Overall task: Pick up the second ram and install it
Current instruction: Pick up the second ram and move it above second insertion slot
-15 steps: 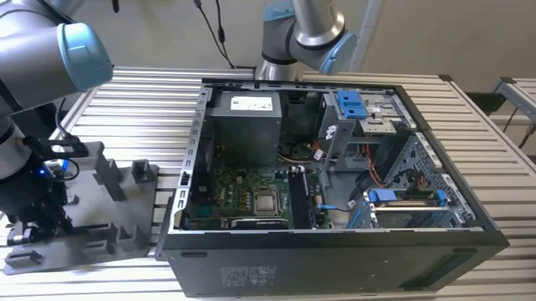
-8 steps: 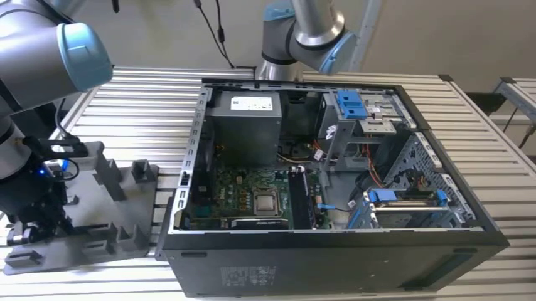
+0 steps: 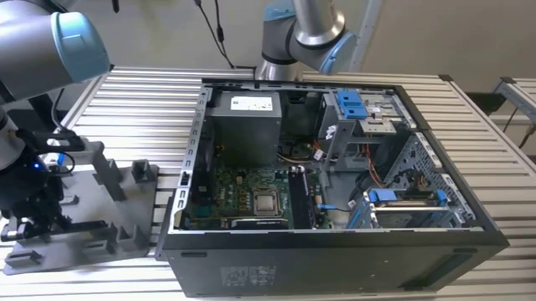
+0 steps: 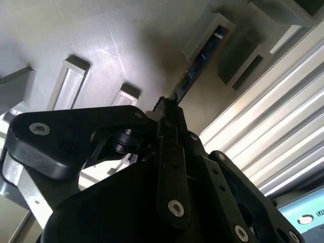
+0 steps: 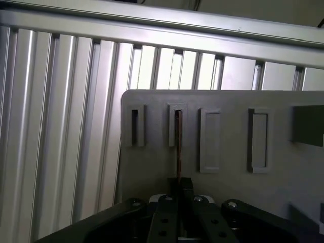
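Note:
The second ram (image 5: 178, 147) is a thin dark stick seen edge-on, standing in a slotted block of the gray plastic tray (image 5: 228, 101). In the second wrist view the same second ram (image 4: 196, 63) runs from a tray block down to my gripper (image 4: 168, 107). My gripper (image 5: 181, 186) has its black fingers drawn together on the stick's near end. In the exterior view my gripper (image 3: 37, 216) hangs low over the tray (image 3: 125, 210) at the exterior view's left, beside the open computer case (image 3: 335, 248).
The case lies open with the motherboard (image 3: 243, 188), CPU socket (image 3: 266, 203) and a dark stick (image 3: 298, 199) upright beside it. A second arm (image 3: 302, 31) stands behind the case. The table (image 3: 142, 100) is ribbed metal slats. Other raised blocks (image 3: 142, 169) stand on the tray.

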You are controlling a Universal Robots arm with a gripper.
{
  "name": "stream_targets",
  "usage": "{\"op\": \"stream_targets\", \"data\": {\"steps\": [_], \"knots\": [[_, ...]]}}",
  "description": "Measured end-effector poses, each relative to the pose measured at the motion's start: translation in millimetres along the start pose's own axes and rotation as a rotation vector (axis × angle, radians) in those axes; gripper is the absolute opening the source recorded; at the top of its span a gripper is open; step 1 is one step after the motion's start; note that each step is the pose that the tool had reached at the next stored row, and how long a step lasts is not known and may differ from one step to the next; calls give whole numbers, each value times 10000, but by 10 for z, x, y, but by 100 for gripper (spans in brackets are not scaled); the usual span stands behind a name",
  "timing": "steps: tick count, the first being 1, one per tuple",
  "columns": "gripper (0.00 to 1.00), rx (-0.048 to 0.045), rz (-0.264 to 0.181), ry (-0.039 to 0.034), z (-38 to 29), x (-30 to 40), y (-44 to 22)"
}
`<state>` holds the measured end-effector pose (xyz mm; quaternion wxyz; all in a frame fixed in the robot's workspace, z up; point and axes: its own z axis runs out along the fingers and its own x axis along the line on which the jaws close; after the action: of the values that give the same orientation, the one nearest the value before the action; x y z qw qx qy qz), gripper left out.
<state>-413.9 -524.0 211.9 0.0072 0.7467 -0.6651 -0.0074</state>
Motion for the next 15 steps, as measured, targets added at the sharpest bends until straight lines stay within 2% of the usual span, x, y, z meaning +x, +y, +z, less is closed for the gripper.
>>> {"op": "stream_targets", "data": {"steps": [5,15], "knots": [[14,-1,0,4,-60,0,1],[14,-1,0,3,-250,-1,7]]}}
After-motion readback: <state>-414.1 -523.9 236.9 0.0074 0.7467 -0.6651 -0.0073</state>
